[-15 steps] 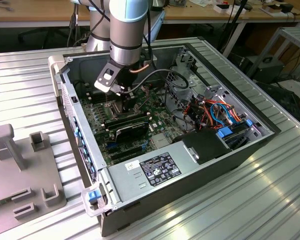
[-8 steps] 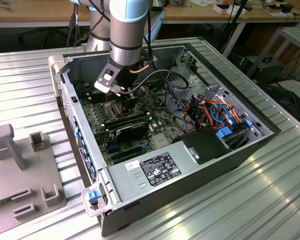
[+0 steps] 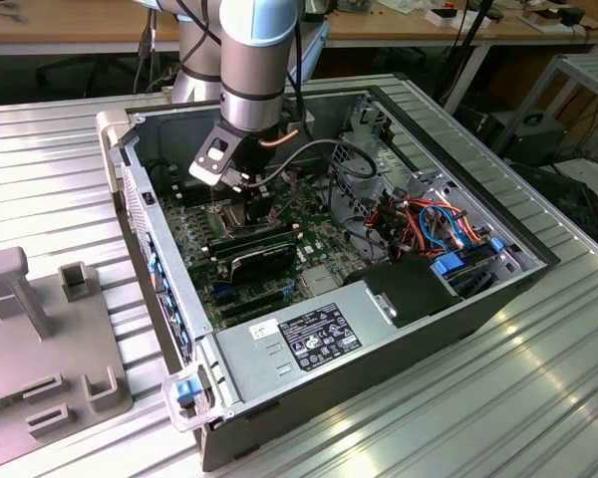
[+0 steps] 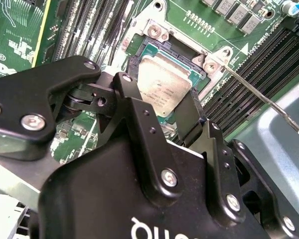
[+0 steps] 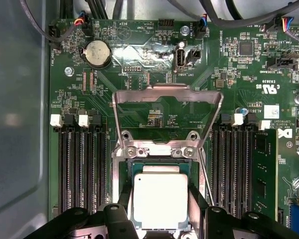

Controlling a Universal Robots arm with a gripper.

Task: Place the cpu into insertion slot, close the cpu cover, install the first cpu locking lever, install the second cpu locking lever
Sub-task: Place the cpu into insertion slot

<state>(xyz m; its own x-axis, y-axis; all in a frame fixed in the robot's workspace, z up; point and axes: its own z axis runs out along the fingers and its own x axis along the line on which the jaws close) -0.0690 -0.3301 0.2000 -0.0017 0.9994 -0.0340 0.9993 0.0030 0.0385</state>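
Note:
The cpu (image 5: pixel 160 196), a flat silver-grey square chip (image 4: pixel 162 87), lies level in or just over the insertion slot (image 5: pixel 159 163), whose dark socket edge (image 4: pixel 164 50) sits in the green board. My gripper (image 5: pixel 160 211) is down over it (image 4: pixel 162 94), with one black finger tight against each opposite side of the chip, shut on it. The cpu cover (image 5: pixel 167 92), a silvery frame with a large opening, stands flipped up and back from its hinge. A thin locking lever (image 4: pixel 259 97) sticks out, unlatched, beside the socket. In the exterior view the gripper (image 3: pixel 229 207) reaches down into the open computer case.
Long black memory slots (image 5: pixel 82 169) (image 5: pixel 234 169) flank the socket on both sides. A coin battery (image 5: pixel 97 53) sits beyond the cover. Cables (image 3: pixel 429 224) and a power supply (image 3: pixel 309 339) fill the case's far parts. A grey fixture (image 3: pixel 40 339) stands on the exterior view's left.

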